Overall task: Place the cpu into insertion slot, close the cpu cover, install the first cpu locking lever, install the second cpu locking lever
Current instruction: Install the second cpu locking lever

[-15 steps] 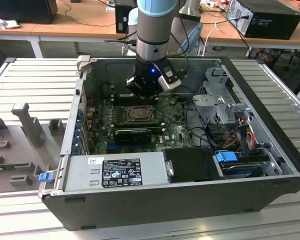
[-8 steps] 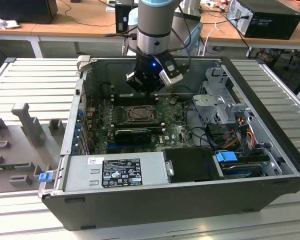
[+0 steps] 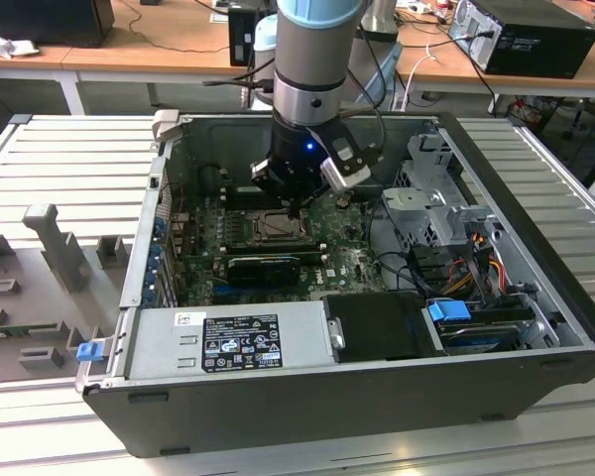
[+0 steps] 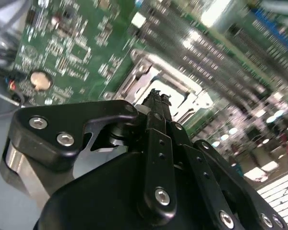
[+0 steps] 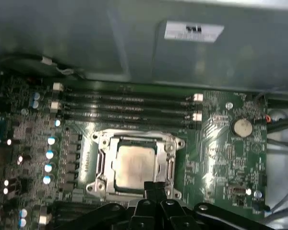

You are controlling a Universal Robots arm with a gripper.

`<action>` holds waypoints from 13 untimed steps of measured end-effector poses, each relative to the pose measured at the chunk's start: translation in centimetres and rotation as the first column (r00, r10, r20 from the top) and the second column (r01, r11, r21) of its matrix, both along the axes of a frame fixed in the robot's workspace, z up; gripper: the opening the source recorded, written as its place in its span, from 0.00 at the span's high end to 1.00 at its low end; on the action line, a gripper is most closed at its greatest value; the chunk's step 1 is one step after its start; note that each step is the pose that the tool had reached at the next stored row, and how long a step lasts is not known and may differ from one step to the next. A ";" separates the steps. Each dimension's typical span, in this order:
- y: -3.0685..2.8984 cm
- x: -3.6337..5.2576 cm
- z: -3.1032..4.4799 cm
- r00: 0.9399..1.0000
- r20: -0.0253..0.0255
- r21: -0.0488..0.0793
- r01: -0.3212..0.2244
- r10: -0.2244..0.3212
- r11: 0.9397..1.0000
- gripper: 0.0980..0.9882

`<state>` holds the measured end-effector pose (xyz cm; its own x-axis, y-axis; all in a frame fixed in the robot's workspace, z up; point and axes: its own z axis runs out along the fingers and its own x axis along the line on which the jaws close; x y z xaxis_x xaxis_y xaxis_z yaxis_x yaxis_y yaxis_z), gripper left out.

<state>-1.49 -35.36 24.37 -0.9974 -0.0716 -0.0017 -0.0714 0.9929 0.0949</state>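
Fingers first: the gripper (image 5: 153,188) has its two black fingertips pressed together with nothing showing between them, and they sit at the edge of the slot (image 5: 114,184), right at the rim of the cover (image 5: 102,160). The cpu (image 5: 133,165) is already in the slot, its pale metal top flat and level, framed by the cover's square window; the silvery cover lies down around it on all four sides. Whether either locking lever is latched, I cannot tell. In the second wrist view the closed fingertips (image 4: 156,98) point down at the bright metal frame, with green board (image 4: 77,43) beyond and a round coin cell (image 4: 40,80) off to one side. In the exterior view the arm stands over the middle of the open case (image 3: 516,188), the gripper (image 3: 296,210) low above the cpu (image 3: 276,227). Long black memory slots (image 5: 129,108) run just beside the socket, between it and the grey case wall. Now the writing: a white label (image 5: 194,31) with dark print is stuck on that wall, and a black-and-white sticker (image 3: 240,342) sits on the grey power supply (image 3: 169,342) at the near side of the case; I cannot make out the print on either. A blue tab (image 3: 87,349) juts from the case at the exterior view's left, and another blue piece (image 3: 449,310) sits on the drive bay at its right.
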 end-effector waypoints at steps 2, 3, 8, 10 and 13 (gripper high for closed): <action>-1.18 0.00 -0.01 1.000 0.000 0.001 0.000 0.000 1.000 0.99; -1.55 0.00 -0.02 1.000 -0.001 0.012 0.000 0.000 1.000 0.99; -1.69 -0.01 -0.13 1.000 -0.004 0.086 0.002 -0.001 0.996 0.99; -2.01 -0.01 -0.33 1.000 -0.005 0.086 0.002 -0.001 0.996 0.99; -3.05 -0.14 -0.77 1.000 -0.006 0.087 0.002 -0.002 0.996 0.99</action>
